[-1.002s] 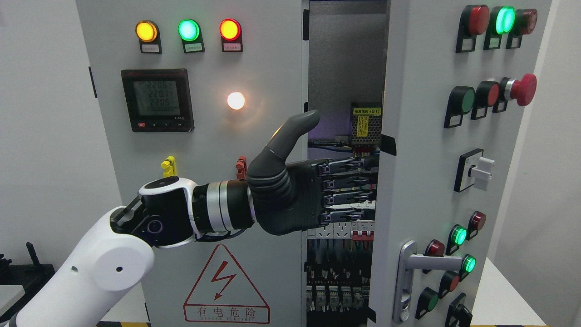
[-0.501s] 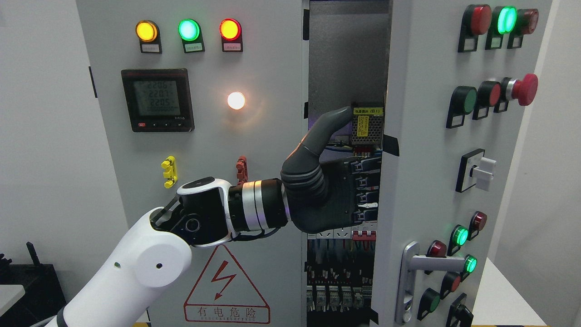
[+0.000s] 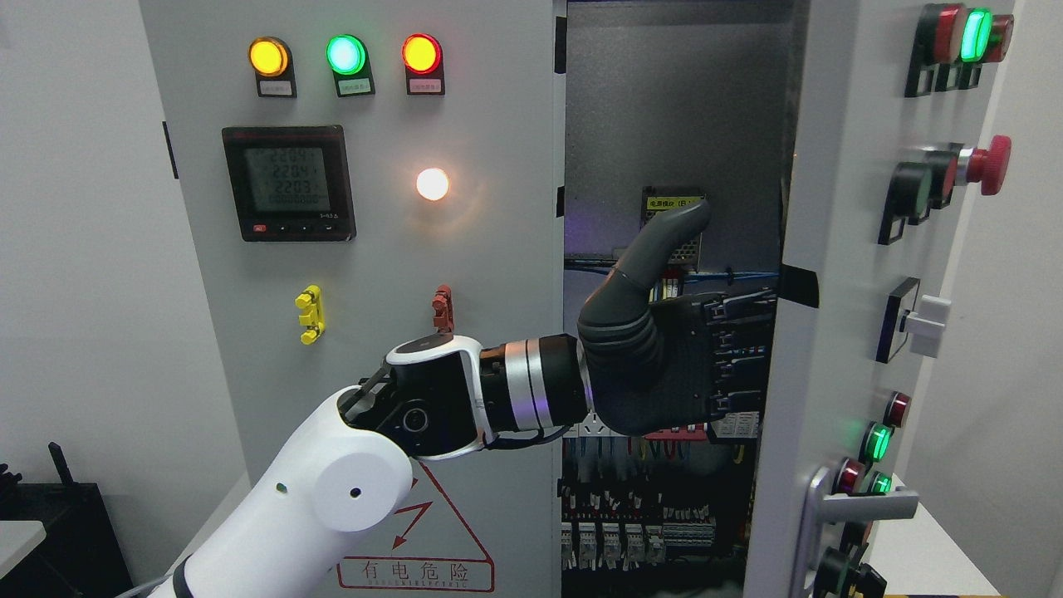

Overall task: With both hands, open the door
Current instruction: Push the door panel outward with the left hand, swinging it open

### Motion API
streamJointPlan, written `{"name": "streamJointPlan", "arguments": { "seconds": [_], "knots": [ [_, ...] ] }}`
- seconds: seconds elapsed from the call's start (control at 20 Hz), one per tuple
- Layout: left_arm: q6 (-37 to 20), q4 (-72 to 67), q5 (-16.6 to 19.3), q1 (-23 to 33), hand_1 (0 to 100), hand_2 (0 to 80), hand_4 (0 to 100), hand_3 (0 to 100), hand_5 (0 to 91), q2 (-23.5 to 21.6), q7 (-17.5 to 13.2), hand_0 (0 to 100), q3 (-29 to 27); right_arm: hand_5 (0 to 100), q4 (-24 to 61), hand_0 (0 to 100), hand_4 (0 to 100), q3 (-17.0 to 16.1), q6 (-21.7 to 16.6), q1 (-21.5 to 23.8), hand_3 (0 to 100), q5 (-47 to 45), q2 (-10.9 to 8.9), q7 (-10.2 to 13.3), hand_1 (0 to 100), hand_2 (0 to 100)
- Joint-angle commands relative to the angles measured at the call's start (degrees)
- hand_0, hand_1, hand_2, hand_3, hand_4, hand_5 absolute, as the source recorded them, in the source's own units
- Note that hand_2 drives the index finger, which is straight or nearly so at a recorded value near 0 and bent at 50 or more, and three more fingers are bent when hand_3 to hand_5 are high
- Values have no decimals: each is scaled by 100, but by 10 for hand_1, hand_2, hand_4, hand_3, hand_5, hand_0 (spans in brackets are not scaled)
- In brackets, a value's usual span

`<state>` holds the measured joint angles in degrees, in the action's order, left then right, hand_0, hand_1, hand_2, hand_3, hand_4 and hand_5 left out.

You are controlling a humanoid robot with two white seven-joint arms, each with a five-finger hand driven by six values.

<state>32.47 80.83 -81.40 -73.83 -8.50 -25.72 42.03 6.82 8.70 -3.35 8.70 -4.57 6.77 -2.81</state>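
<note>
The grey cabinet's right door [image 3: 839,249] stands ajar, swung out towards the right, with buttons, lamps and a silver lever handle [image 3: 864,502] on its face. My left hand [image 3: 706,357] reaches from the lower left across the opening. Its dark fingers [image 3: 743,357] lie straight against the door's inner edge, with their tips hidden behind it, and the thumb points up. It grasps nothing. The left door [image 3: 465,249] stays closed behind my forearm. My right arm does not show.
Inside the opening are wiring and rows of breakers [image 3: 639,507] and a small yellow-labelled unit [image 3: 671,202]. A red mushroom button [image 3: 988,164] and a white rotary switch [image 3: 923,320] stick out from the right door. A white wall lies to the far right.
My left hand has moved to the right with its fingers on the right door's inner edge. The door has swung further open, so the gap is much wider.
</note>
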Motion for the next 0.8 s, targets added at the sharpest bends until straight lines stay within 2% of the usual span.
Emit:
{"name": "streamJointPlan", "arguments": {
  "seconds": [0.0, 0.25, 0.75],
  "knots": [
    [-4, -85, 45, -61, 0, 0, 43, 0, 0, 621, 189, 0, 156, 0, 4, 0, 0, 0, 1, 0, 0, 0, 0, 0, 0, 0],
    [-65, 64, 36, -140, 0, 0, 42, 0, 0, 753, 181, 0, 226, 0, 4, 0, 0, 0, 1, 0, 0, 0, 0, 0, 0, 0],
    [-794, 302, 36, -175, 0, 0, 42, 0, 0, 789, 198, 0, 656, 0, 4, 0, 0, 0, 1, 0, 0, 0, 0, 0, 0, 0]
  ]
}}
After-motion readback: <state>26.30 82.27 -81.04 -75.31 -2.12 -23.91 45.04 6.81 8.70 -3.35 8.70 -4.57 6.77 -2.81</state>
